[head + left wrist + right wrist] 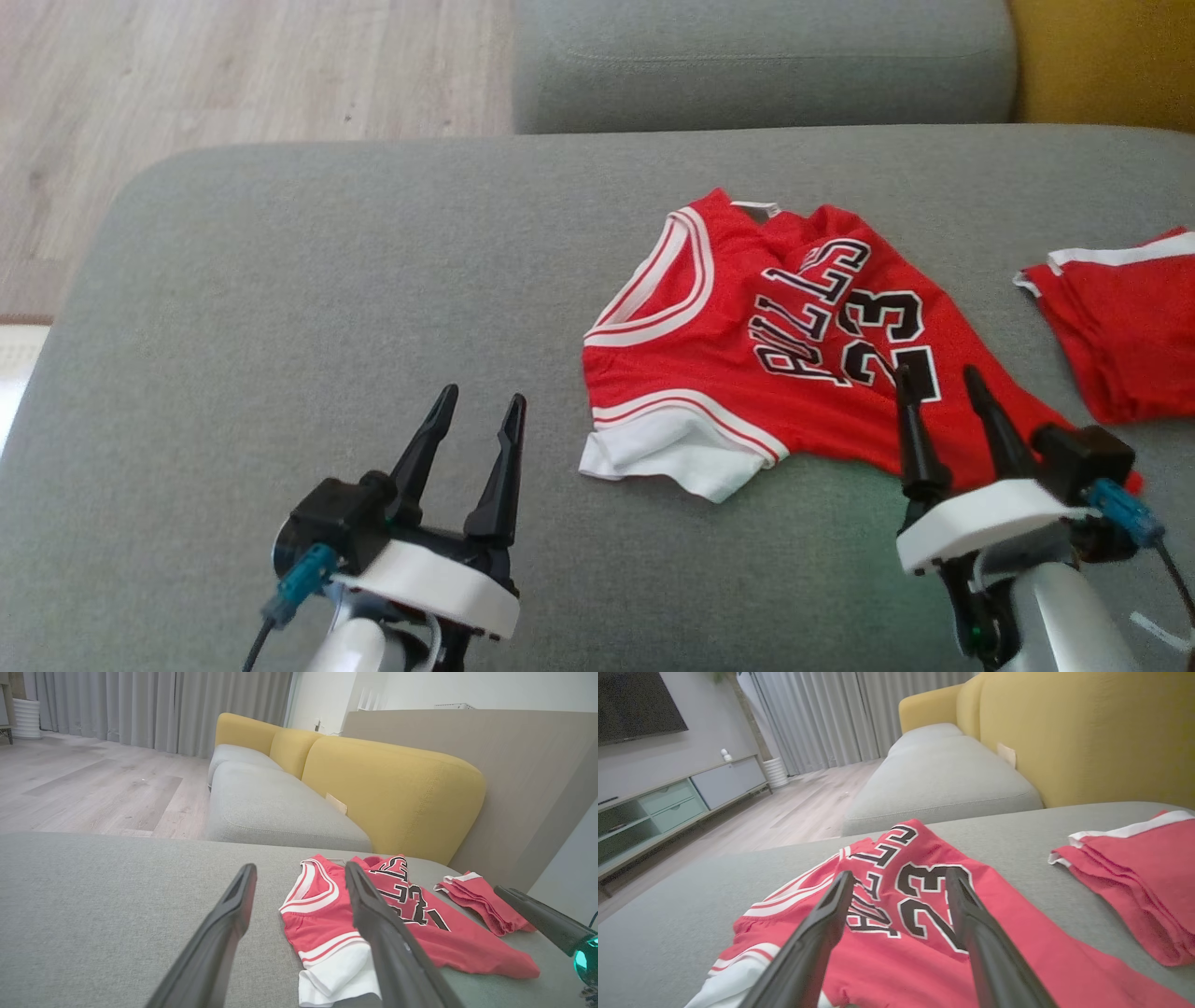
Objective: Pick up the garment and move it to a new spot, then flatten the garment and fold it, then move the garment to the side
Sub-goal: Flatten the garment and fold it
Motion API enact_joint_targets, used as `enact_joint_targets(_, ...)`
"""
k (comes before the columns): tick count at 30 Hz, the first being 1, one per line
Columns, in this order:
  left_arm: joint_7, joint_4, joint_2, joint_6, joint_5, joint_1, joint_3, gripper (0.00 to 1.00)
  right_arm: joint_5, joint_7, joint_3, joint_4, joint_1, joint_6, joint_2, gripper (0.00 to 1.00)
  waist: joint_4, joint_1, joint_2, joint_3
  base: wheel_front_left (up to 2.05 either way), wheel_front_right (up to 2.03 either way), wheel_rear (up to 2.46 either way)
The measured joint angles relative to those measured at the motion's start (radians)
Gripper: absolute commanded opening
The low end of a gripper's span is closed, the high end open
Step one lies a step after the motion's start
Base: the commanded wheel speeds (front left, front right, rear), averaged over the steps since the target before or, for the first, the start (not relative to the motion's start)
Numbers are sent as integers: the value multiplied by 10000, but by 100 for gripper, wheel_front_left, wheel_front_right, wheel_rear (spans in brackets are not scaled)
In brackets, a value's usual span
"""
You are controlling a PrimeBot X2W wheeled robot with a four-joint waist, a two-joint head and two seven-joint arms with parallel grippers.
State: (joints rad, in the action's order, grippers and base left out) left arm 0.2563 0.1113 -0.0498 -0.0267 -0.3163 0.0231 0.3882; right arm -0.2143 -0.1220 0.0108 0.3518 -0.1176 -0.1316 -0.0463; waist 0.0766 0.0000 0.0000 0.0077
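Lying rumpled on the grey cushion (327, 308), the red jersey (775, 345) is gripped by nothing; left gripper (482, 399) and right gripper (936, 373) both stand fingers apart, seemingly poised to flatten it.

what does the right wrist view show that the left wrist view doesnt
Right wrist view, not the left wrist: a dark tv and a low cabinet with drawers.
Left wrist view, not the right wrist: the open left pincer above the grey cushion, and a beige panel behind the yellow backrest.
Both: the red jersey, a second red garment beside it, the grey cushion, the yellow backrest, curtains and wood floor.
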Motion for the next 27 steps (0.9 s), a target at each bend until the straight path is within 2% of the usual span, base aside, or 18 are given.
enact_joint_targets(5,0,-36,0,-13,88,9,0,100,-40,537,550,-815,125,0,-4,100,377,0,0,204,0,0,0)
enact_joint_targets(10,0,12,-2,-88,82,37,161,100,73,1601,1384,-692,-624,0,-8,100,912,0,0,474,0,0,0)
enact_joint_targets(16,0,138,0,-86,-46,176,385,100,-6,2744,2366,656,-2175,0,-29,100,1648,0,0,837,0,0,0)
enact_joint_targets(20,0,203,0,-84,-121,332,560,100,-128,3266,2920,2412,-3296,0,-65,100,2224,0,0,1134,0,0,0)
enact_joint_targets(27,-2,211,2,-71,-268,520,736,100,316,3768,3229,4380,-4408,0,-113,100,2713,0,0,1494,0,0,0)
